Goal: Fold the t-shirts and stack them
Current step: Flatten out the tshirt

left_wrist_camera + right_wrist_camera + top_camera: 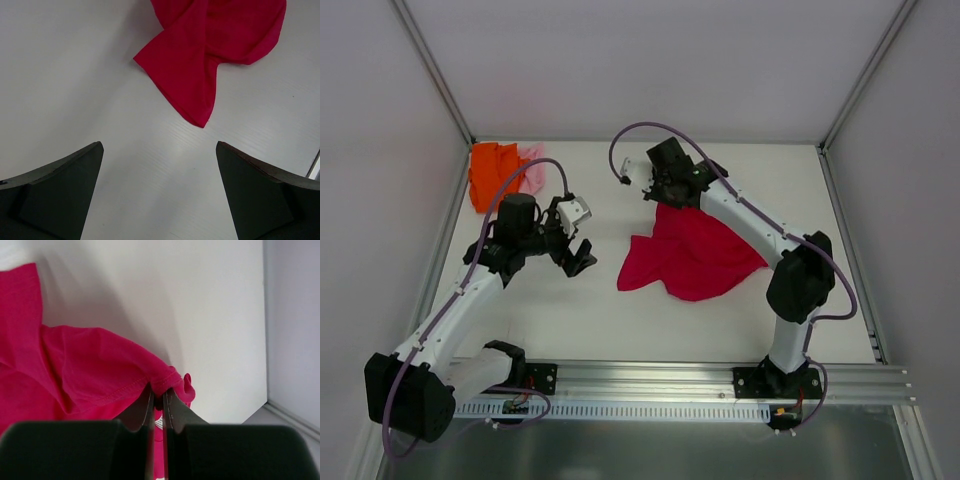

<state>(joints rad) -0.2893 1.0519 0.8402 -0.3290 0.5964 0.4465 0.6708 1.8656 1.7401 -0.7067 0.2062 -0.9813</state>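
Jaws of your left gripper (159,150) stood wide and empty over the table (620,320), short of the crimson t-shirt's (695,255) nearest flap, so a reach from there could have closed on nothing or on bunched layers. Farther out, your right gripper (158,396) was pinched tight on only a thin bit of that shirt's hem, a hold I judged could slip under any pull. No bin or basket showed; the orange t-shirt (492,175) and, as far as I could tell, a pale pink t-shirt (532,170) lay loose at the far-left corner.
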